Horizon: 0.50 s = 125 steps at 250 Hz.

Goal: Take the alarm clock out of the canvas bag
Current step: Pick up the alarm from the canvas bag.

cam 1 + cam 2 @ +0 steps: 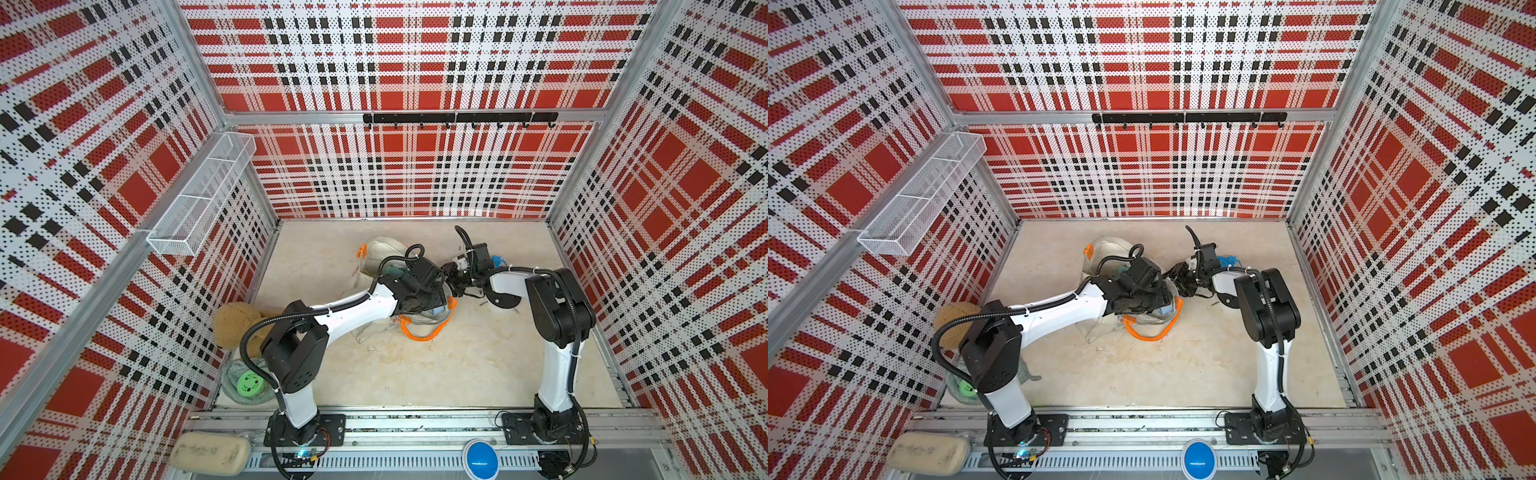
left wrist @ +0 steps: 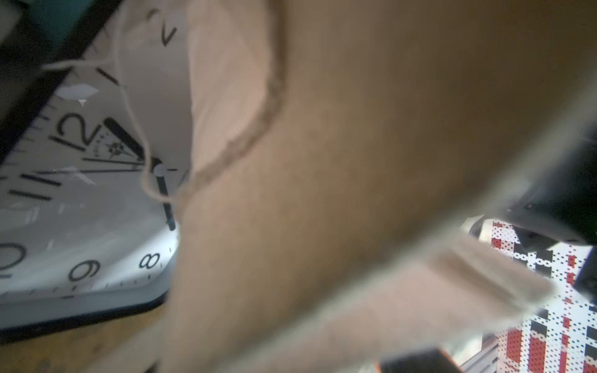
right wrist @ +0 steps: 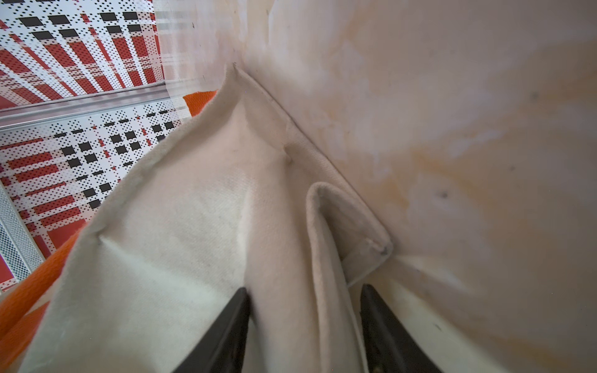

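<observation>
Left pincer buried in mouth of canvas bag; fingers hidden by cloth, can't tell how wide. Alarm clock close in front of it, inside bag, white face partly draped by fabric. Right pincer just beside left one, open around fold of bag rim. Bag slumped on bench.

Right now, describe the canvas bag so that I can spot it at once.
Find the beige table between the plaid walls; toward its middle lies the canvas bag, crumpled, its edge between the right end effector's open fingers. Cream-white cloth with orange strap handles sets it apart from the tan plush toy.
</observation>
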{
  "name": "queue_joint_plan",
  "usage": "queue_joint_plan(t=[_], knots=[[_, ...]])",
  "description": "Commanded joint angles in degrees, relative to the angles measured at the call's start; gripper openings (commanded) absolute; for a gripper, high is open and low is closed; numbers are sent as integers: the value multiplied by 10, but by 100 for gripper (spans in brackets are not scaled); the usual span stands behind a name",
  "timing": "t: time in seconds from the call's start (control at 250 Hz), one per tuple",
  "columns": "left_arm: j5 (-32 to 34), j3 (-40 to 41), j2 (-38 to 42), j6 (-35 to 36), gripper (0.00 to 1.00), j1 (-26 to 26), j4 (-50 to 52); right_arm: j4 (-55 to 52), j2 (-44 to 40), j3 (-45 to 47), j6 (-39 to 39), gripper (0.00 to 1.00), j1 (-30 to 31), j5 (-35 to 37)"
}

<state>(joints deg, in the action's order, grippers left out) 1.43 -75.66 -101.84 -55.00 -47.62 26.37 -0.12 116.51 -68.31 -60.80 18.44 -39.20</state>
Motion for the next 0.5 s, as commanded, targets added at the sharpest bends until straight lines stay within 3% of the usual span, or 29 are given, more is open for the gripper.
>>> queue_joint_plan(t=[0.0,0.244,0.496], knots=[[40,-10,-11,2,64,-2,66,-33,13,12,10,55,21,-8],[81,-9,8,16,63,-3,115,-29,13,13,8,56,21,-11],[79,28,22,13,61,-2,30,-28,9,16,8,55,22,-14]])
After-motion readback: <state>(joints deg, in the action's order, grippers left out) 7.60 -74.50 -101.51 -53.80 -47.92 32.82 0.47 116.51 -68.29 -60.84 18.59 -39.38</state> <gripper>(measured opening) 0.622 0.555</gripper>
